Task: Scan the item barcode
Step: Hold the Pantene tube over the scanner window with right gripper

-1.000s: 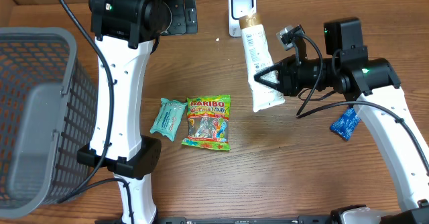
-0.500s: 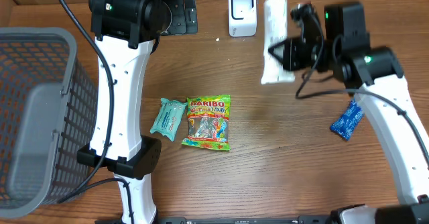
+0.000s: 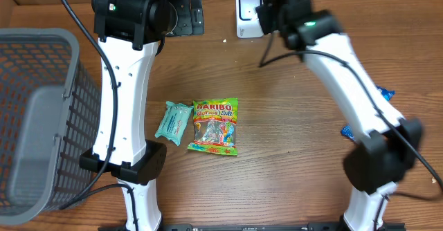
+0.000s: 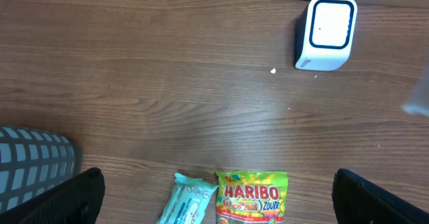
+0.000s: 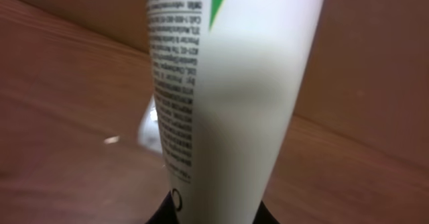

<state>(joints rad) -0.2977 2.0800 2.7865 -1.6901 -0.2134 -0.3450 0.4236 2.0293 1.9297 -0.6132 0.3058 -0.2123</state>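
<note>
The item, a white tube [image 5: 234, 83] printed with small black text, fills the right wrist view. My right gripper [image 5: 214, 212] is shut on its lower end. A blurred white shape behind the tube may be the scanner. In the overhead view my right arm [image 3: 311, 30] reaches to the table's back edge, right beside the white barcode scanner [image 3: 246, 10], and the tube is hidden under it. The scanner [image 4: 326, 31] also stands upright in the left wrist view. My left gripper [image 4: 218, 187] hangs open and holds nothing, high above the table.
A Haribo bag [image 3: 215, 125] and a teal wipes pack [image 3: 172, 120] lie side by side mid-table. A grey mesh basket [image 3: 34, 120] stands at the left edge. A blue packet [image 3: 354, 128] lies at the right, partly under my right arm.
My right arm has swung the tube from the right middle of the table up and back to the scanner. The left arm has stayed put.
</note>
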